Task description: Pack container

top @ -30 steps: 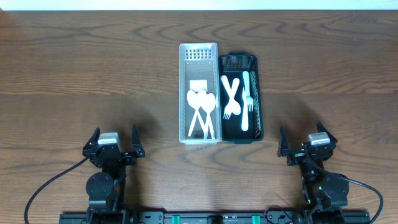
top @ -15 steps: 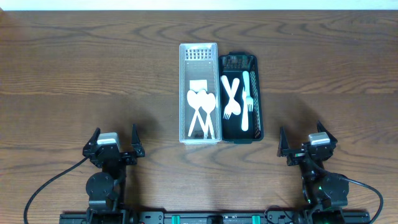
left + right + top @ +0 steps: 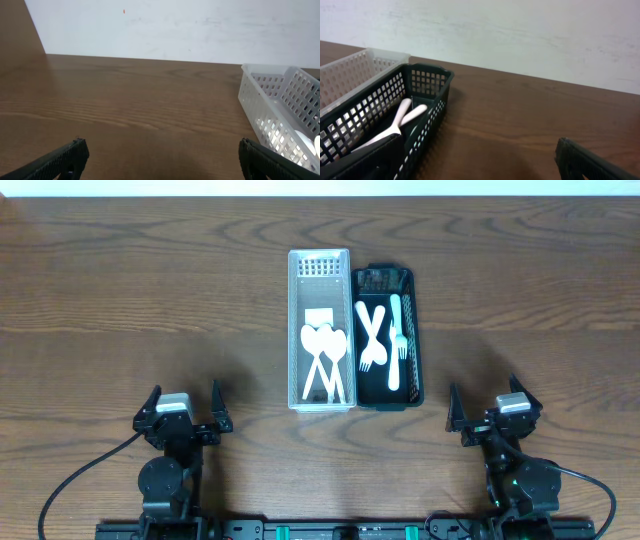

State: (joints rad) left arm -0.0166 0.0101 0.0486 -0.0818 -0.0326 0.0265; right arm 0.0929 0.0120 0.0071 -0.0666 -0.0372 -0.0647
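Nothing has moved; left gripper (image 3: pixel 183 408) and right gripper (image 3: pixel 487 406) gape wide at the near edge.
White basket (image 3: pixel 296 330) and black basket (image 3: pixel 415 340) stand touching mid-table, long axes near to far, holding spoons (image 3: pixel 322 345) and forks (image 3: pixel 370 340). Wrist views cut both off; the black one's far end is too dark to read.

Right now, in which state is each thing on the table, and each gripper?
white basket: upright, holds spoons.
spoons: lying inside white basket.
black basket: upright, beside white basket, holds forks.
forks: lying inside black basket.
left gripper: open, empty.
right gripper: open, empty.
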